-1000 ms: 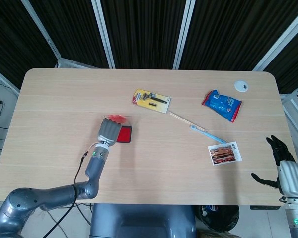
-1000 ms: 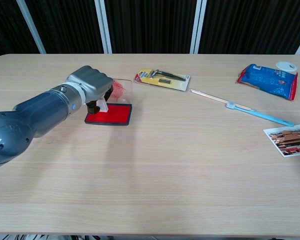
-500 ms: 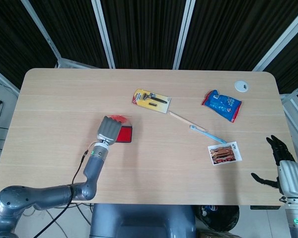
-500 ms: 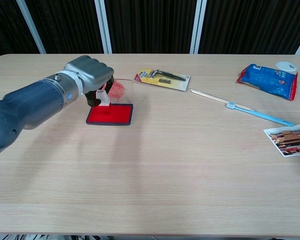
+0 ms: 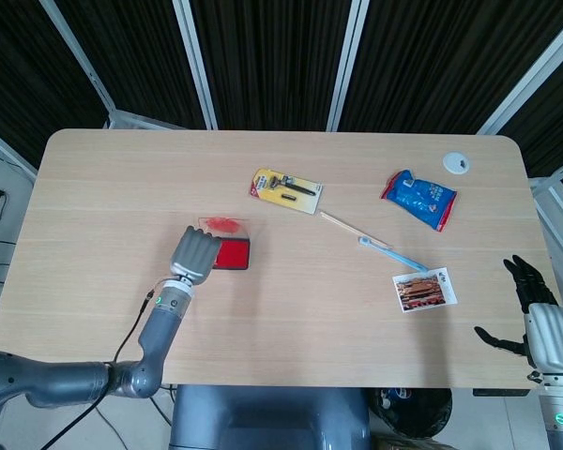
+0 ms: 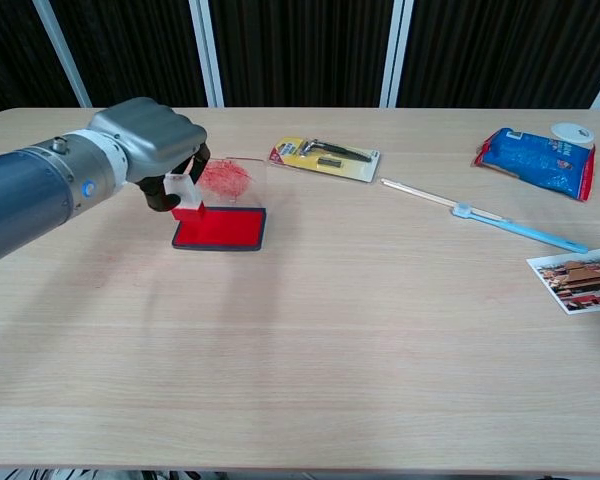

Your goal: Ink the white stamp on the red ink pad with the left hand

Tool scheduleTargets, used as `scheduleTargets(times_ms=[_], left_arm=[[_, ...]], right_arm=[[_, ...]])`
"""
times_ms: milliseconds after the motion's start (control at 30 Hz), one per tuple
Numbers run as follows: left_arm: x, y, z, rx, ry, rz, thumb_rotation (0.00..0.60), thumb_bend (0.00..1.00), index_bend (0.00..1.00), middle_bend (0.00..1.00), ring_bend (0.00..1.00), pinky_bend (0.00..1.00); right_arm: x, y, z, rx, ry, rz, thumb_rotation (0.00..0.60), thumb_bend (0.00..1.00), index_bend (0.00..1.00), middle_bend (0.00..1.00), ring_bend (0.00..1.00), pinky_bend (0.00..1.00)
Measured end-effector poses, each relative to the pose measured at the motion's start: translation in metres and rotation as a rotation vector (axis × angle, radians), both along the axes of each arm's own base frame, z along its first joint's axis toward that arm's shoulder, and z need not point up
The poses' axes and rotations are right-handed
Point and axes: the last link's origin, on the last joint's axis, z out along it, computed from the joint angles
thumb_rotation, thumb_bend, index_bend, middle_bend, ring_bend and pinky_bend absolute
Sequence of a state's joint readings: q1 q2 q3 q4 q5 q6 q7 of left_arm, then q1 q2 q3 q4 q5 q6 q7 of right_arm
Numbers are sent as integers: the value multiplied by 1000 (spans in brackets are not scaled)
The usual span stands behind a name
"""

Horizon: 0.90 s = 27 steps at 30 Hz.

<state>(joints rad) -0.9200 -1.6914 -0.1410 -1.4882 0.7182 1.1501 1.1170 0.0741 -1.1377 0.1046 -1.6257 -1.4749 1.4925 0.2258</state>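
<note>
From the head view: left robot hand (image 5: 194, 254) pulled back toward the near-left, now only overlapping the left end of the red ink pad (image 5: 231, 254) instead of covering it as a second ago; white stamp hidden beneath the knuckles here. Right robot hand (image 5: 541, 323) idle at the table's (image 5: 94, 187) near-right corner, fingers spread, holding nothing. From the chest view: left robot hand (image 6: 152, 145) clenched around the white stamp (image 6: 183, 194), lifted clear of the red ink pad (image 6: 221, 229) where a second ago it pressed down; stamp base showing red. Judged from that: inking apparently done, stamp loaded and raised, only carrying away or printing left. Clear lid (image 6: 232, 180) with red smears propped behind the pad.
</note>
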Motion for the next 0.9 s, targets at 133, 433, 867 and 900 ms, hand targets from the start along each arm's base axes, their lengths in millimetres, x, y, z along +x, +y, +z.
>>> scheduleTargets(times_ms=[133, 433, 867, 900], left_arm=[[-13, -13, 0, -17, 35, 22, 600, 526, 682, 693, 464, 501], [-28, -25, -12, -30, 78, 55, 600, 479, 669, 680, 453, 493], [-31, -28, -26, -43, 105, 68, 600, 408, 639, 650, 425, 471], [-31, -28, -27, -42, 109, 69, 600, 407, 635, 647, 424, 470]], right_arm=[[0, 0, 0, 0, -1, 1, 600, 105, 0, 0, 0, 186], [1, 1, 0, 2, -6, 6, 600, 106, 0, 0, 0, 186], [0, 0, 1, 6, -13, 5, 600, 106, 0, 0, 0, 186], [0, 1, 1, 7, -13, 5, 600, 105, 0, 0, 0, 186]])
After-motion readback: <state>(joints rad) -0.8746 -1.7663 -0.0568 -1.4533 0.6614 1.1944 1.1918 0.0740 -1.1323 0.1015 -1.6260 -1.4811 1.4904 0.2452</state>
